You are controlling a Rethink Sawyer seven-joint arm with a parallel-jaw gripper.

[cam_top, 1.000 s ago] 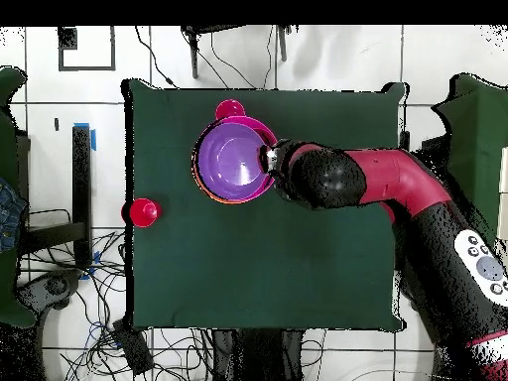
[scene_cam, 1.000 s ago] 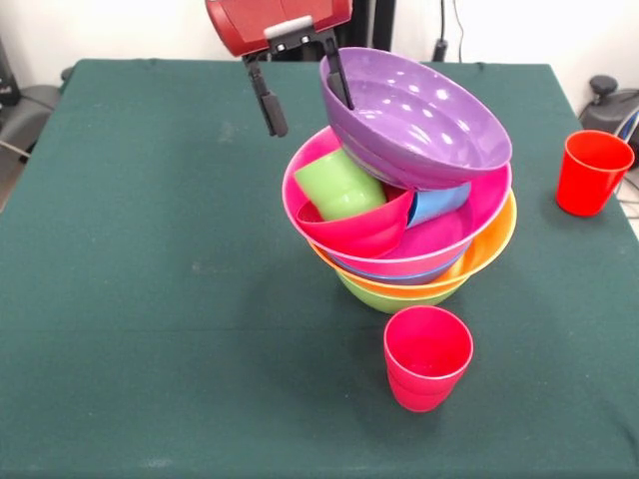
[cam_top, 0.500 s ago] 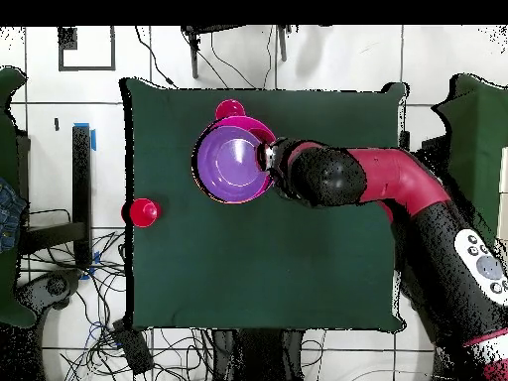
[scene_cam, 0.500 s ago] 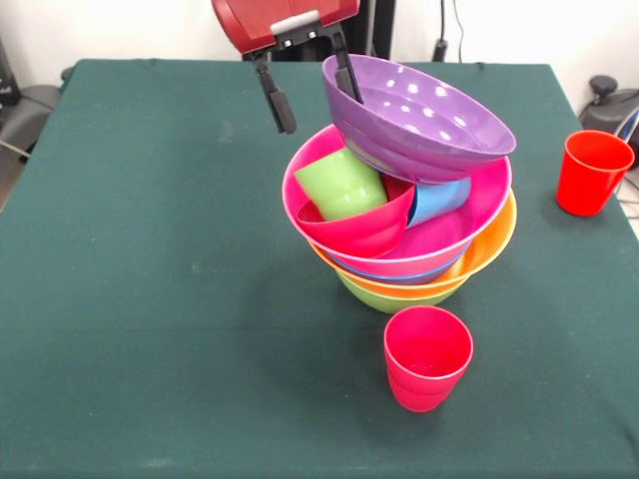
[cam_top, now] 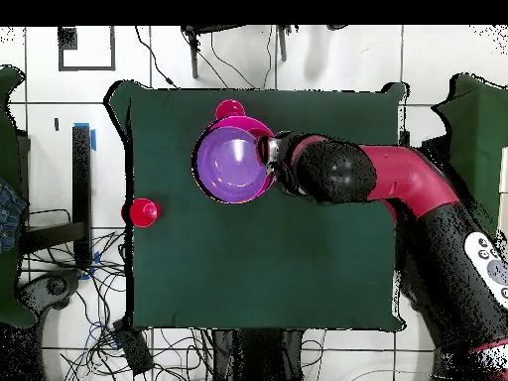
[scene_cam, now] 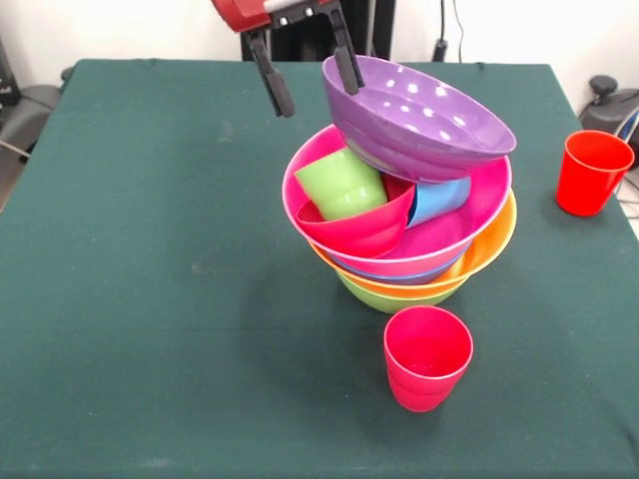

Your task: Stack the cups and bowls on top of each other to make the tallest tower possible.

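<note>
A: What is the surface, and the room round it?

B: A table (scene_cam: 150, 299) under a dark green cloth; in the overhead view it stands on a pale tiled floor (cam_top: 327, 60) with loose cables (cam_top: 99, 327) along one side and along the edge by the base; in the front view a light wall shows behind.

A: Any writing or brand?

B: None that I can read.

A: The gripper?

B: The gripper (scene_cam: 308, 70) hangs at the top of the front view, its fingers (scene_cam: 272, 85) spread wide; one stands at the rim of the purple bowl (scene_cam: 419, 115), the other out in the air; whether the first touches the rim I cannot tell; they clamp nothing.

A: And the tower?

B: The tower (scene_cam: 409, 264) sits just below the gripper; lime green bowl lowest, then orange, blue and pink rims; inside the pink one a small red bowl (scene_cam: 359, 225) leans with a green cup (scene_cam: 339, 185) in it, a blue cup (scene_cam: 439, 200) beside; the purple bowl rests tilted on top.

A: The rest?

B: One red cup (scene_cam: 427, 357) stands on the cloth just in front of the tower; another (scene_cam: 591, 172) well off, by the table's edge.

A: What is hard to see?

B: The arm (cam_top: 397, 189) is cut off at the front view's top; from above the purple bowl hides nearly the whole tower.
</note>
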